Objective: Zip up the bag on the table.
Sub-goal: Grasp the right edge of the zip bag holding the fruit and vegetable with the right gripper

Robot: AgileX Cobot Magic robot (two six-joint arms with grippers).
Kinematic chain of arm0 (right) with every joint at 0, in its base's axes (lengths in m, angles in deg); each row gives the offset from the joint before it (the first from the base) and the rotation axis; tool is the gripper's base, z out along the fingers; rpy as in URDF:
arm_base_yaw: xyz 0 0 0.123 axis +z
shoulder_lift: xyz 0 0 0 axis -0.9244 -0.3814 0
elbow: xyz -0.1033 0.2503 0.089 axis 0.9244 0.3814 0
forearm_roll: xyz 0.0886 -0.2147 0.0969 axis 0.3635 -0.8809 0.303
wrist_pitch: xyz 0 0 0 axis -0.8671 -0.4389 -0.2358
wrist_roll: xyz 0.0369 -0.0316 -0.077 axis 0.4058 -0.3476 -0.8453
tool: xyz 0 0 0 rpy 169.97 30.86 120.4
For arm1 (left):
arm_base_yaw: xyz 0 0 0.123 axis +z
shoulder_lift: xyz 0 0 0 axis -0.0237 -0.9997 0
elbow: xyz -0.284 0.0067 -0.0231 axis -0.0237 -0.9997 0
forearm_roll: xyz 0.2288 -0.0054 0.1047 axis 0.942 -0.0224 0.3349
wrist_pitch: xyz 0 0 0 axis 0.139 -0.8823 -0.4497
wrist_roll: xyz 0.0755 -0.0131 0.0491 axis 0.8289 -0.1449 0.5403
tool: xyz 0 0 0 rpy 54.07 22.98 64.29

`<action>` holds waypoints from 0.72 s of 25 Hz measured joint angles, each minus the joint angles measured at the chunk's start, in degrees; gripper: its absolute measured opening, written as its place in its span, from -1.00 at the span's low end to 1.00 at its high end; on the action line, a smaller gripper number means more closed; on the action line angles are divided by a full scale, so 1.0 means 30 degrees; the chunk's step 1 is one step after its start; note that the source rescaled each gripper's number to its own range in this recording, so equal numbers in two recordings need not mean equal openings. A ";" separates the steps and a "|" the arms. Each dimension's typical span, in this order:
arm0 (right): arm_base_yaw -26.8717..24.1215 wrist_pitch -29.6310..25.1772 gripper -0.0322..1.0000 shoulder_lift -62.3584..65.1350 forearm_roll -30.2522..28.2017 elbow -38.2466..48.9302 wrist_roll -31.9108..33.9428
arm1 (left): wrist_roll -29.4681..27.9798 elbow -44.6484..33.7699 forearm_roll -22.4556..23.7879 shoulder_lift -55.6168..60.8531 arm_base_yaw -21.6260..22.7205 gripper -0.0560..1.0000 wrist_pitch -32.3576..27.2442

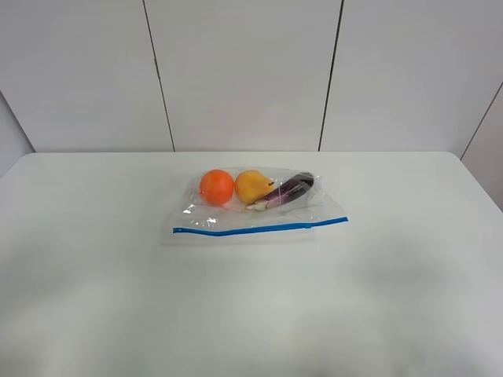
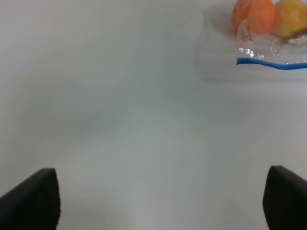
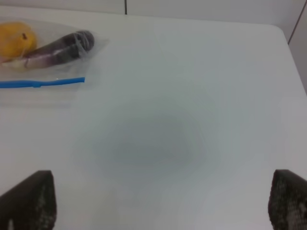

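A clear crinkly plastic bag (image 1: 255,214) lies flat in the middle of the white table (image 1: 94,267), its blue zip strip (image 1: 259,228) along the near edge. Through the plastic show an orange (image 1: 217,187), a yellow pear (image 1: 253,186) and a purple eggplant (image 1: 289,190). Neither arm shows in the high view. The left wrist view has the bag's left end (image 2: 268,57) far off, and the left gripper (image 2: 163,196) stands wide open over bare table. The right wrist view shows the bag's right end (image 3: 45,72), with the right gripper (image 3: 160,203) wide open and holding nothing.
A white panelled wall (image 1: 244,71) with dark seams rises behind the table's far edge. The table's rounded right corner (image 3: 280,31) appears in the right wrist view. Bare tabletop surrounds the bag on all sides.
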 joint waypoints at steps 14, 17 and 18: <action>0.0000 0.0309 1.00 -0.1589 0.0642 -0.1119 0.0039 | 0.0000 0.0000 0.0000 0.0000 0.0000 1.00 0.0000; 0.0000 0.0715 1.00 -0.4676 0.1670 -0.2872 0.0056 | 0.0000 0.0000 0.0000 0.0000 0.0000 1.00 0.0000; 0.0000 0.0798 1.00 -0.5947 0.2040 -0.3560 0.0056 | 0.0000 0.0000 0.0000 0.0000 0.0000 1.00 0.0000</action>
